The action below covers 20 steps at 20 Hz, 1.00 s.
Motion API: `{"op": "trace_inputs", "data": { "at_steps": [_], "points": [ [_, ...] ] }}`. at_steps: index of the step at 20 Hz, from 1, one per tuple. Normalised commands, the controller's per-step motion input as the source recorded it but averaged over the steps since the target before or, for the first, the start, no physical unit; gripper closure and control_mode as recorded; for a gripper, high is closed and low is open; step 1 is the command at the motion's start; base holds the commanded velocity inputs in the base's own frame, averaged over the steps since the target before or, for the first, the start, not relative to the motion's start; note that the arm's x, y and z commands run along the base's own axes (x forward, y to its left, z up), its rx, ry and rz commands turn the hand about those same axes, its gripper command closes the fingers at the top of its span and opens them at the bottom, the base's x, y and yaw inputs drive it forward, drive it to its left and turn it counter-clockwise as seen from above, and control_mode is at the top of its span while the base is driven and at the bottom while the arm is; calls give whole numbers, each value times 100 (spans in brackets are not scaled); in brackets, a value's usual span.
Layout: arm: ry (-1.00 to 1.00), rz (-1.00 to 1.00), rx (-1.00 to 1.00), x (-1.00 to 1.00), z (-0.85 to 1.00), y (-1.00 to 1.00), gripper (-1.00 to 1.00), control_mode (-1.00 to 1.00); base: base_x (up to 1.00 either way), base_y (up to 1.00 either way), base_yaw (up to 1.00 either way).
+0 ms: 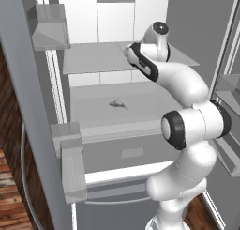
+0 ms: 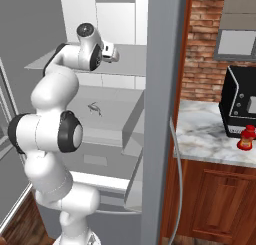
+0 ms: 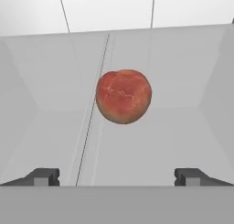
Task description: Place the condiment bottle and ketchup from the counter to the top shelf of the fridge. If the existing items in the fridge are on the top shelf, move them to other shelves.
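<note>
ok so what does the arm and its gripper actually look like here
The arm is glossy white, built of rounded, bulbous segments with black bands at the joints and a dark round cap on the topmost joint. No cables or markings show. The gripper has two small dark grey, blocky fingertips.

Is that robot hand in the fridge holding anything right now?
Nothing is held. The fingers stand wide open, and the round red-orange fruit sits on the pale grey shelf ahead of them, untouched.
</note>
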Motion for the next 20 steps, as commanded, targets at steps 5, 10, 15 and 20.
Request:
{"op": "trace_inputs", "data": {
  "at_steps": [5,10,15,20],
  "points": [
    [0,0,0,32,-7,0,-100,-100,0,0,0],
    [0,0,0,34,-5,0,-100,-100,0,0,0],
    [0,0,0,39,-5,0,-100,-100,0,0,0],
    [0,0,0,38,-7,0,-100,-100,0,0,0]
  ]
}}
